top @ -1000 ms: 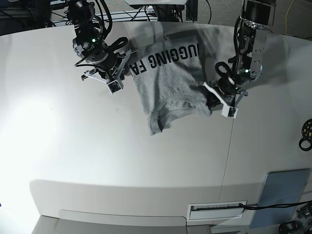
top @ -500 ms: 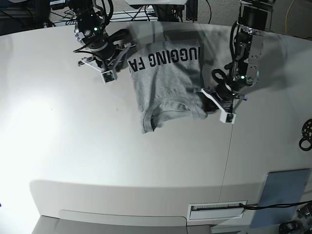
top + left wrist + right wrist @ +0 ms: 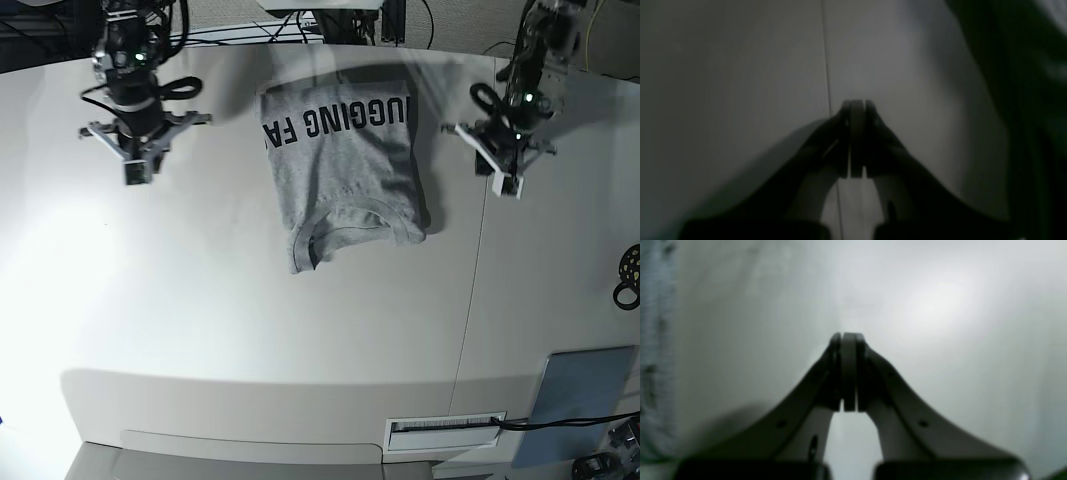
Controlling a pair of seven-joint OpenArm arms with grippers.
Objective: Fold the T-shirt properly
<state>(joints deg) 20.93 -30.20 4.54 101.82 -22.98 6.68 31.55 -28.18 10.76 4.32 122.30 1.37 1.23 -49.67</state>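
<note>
T-shirt (image 3: pixel 345 160) lettering partly folded under; wrist views blurred.

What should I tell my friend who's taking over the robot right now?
Left hand: shut, holding nothing, off to one side of the T-shirt.
Right hand: shut, holding nothing, off to the other side.
T-shirt: on the white table, folded into a narrow stack, lettering up, collar toward the near edge.
Done: sides appear folded in, shirt let go.
Left: probably nothing more, since the arms are drawing back from the folded shirt.

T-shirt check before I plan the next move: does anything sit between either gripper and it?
Nothing visible does. Only bare table separates the T-shirt from the right gripper and the left gripper, both shut and empty.
</note>
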